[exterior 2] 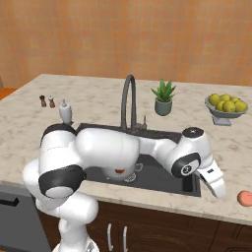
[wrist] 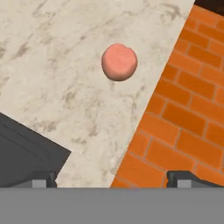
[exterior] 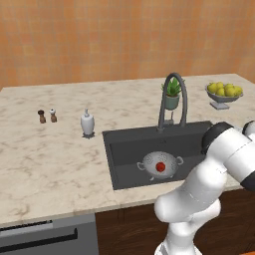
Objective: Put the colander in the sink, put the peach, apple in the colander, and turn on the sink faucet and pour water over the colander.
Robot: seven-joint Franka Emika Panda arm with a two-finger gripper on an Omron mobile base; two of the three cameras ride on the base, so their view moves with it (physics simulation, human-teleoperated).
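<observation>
Jaws (wrist: 112, 178) spread wide, nothing between them; both dark tips sit at the bottom of the hand view, the left over the sink's corner, the right over the floor past the desk's edge. Small round orange-pink peach (wrist: 119, 61) lies ahead of them on the beige marbled stone desk (wrist: 52, 78), near its edge, apart from the jaws. Right base view puts the peach (exterior 2: 245, 198) at the desk's near right edge, just right of the hand (exterior 2: 212, 181).

Small shiny perforated metal colander (exterior: 160, 165) sits in the large dark grey rectangular sink (exterior: 130, 149), with the small red apple (exterior: 160, 167) inside it. Tall dark arched gooseneck faucet (exterior: 172, 100) stands behind the sink. Grey footed dish of yellow lemons (exterior: 224, 94) at far right, well apart from the peach.
</observation>
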